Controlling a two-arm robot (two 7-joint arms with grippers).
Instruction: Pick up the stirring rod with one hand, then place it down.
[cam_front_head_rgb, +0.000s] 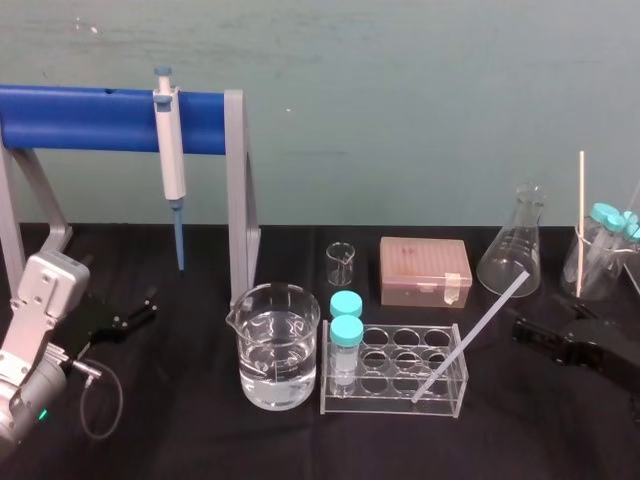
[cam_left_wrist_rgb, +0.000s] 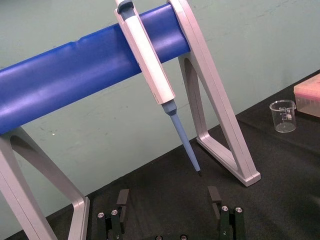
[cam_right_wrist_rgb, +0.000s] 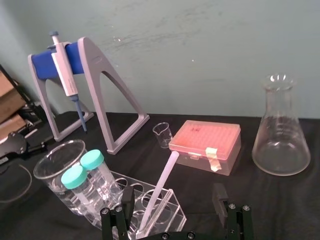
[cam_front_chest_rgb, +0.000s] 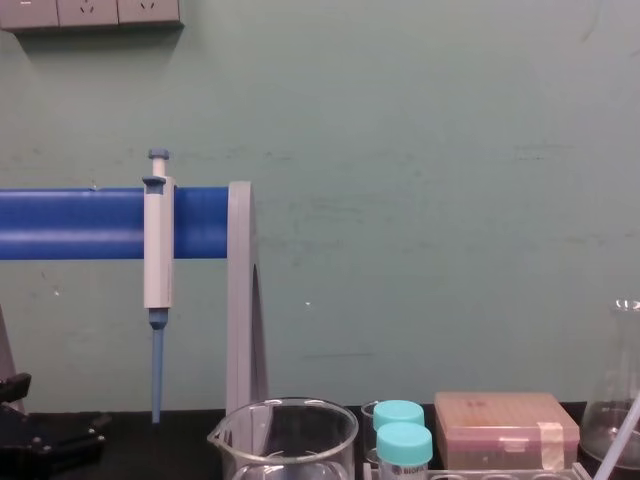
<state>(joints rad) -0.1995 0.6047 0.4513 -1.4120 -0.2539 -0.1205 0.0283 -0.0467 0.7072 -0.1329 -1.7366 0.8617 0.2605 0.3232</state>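
The stirring rod (cam_front_head_rgb: 470, 338) is a whitish translucent stick. It leans in the clear test tube rack (cam_front_head_rgb: 455, 395), its lower end in a front right hole and its top tilted up to the right. In the right wrist view the stirring rod (cam_right_wrist_rgb: 159, 190) rises ahead of my right gripper (cam_right_wrist_rgb: 171, 199), whose fingers are open and do not touch it. From the head, the right gripper (cam_front_head_rgb: 522, 330) lies low on the table just right of the rack. My left gripper (cam_left_wrist_rgb: 168, 196) is open and empty, parked at the far left (cam_front_head_rgb: 140, 312) near the pipette stand.
A water-filled beaker (cam_front_head_rgb: 277, 345) and two teal-capped tubes (cam_front_head_rgb: 346, 335) stand left of the rod. Behind are a small beaker (cam_front_head_rgb: 340, 263), a pink tip box (cam_front_head_rgb: 425, 270) and a conical flask (cam_front_head_rgb: 512, 245). A thin wooden stick (cam_front_head_rgb: 580, 222) stands at the right. The pipette (cam_front_head_rgb: 170, 160) hangs on the blue stand (cam_front_head_rgb: 90, 118).
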